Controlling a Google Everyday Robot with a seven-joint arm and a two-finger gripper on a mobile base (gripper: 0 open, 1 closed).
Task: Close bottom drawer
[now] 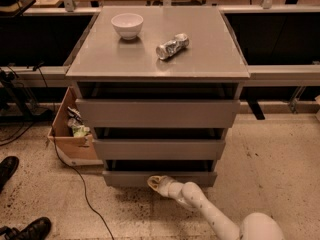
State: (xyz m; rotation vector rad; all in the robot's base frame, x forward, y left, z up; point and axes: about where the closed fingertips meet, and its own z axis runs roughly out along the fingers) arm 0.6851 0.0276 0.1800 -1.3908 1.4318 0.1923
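Note:
The bottom drawer point(125, 178) is the lowest and narrowest of three grey handleless drawers in a grey cabinet. Its flat front panel stands out a little from the cabinet, with a dark gap above it. My gripper point(156, 183) is at the end of the white arm point(210, 214), which reaches in from the lower right. The gripper is low near the floor and rests against the drawer's front panel near its middle.
A white bowl point(127, 25) and a crushed silver can point(172, 46) lie on the cabinet top point(210, 54). A cardboard box point(70, 134) with litter stands left of the cabinet. A black cable point(80, 189) runs over the floor. Black shoes point(30, 229) are at the lower left.

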